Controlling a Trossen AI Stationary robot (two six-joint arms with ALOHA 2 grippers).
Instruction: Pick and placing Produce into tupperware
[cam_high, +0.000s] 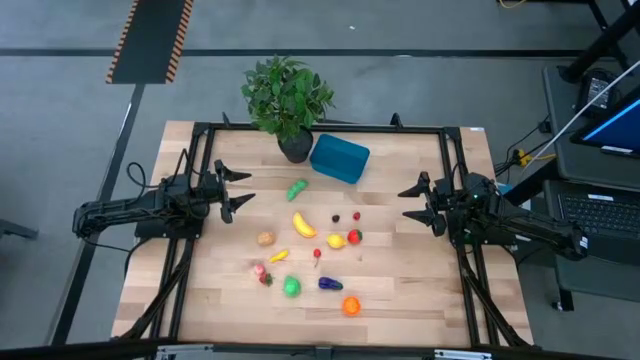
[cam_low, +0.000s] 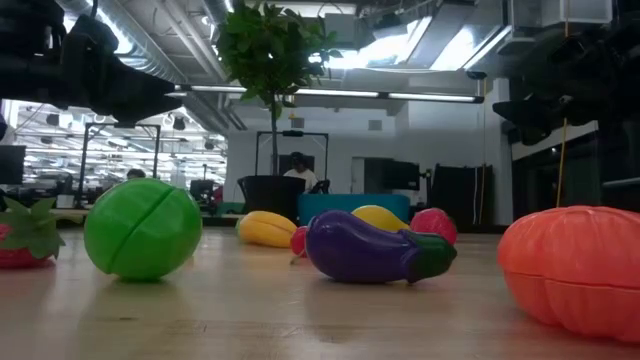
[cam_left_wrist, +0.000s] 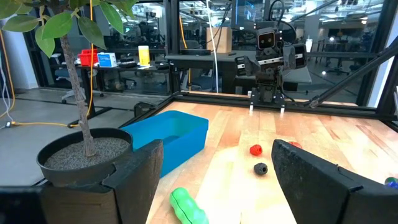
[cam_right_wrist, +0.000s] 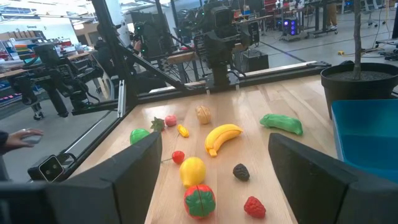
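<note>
L hand (cam_high: 236, 189) wide open, empty, above table (cam_high: 410, 290); green pod (cam_high: 297, 189) just ahead, blue tub (cam_high: 339, 158) past it by plant pot (cam_high: 294, 148). R hand (cam_high: 417, 203) open, empty; red tomato (cam_high: 354, 236), lemon (cam_high: 336, 240), banana (cam_high: 303, 224) ahead; farther bits prob. berries.

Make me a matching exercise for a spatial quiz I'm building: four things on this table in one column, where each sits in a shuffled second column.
Things:
1. blue container
2. orange piece
3. banana
4. potted plant

Places:
A. near the table's middle
B. at the far edge, left of the container
C. nearest the front edge
D. far side, right of the plant's pot

Pairs: 1-D, 2-C, 3-A, 4-B
</note>
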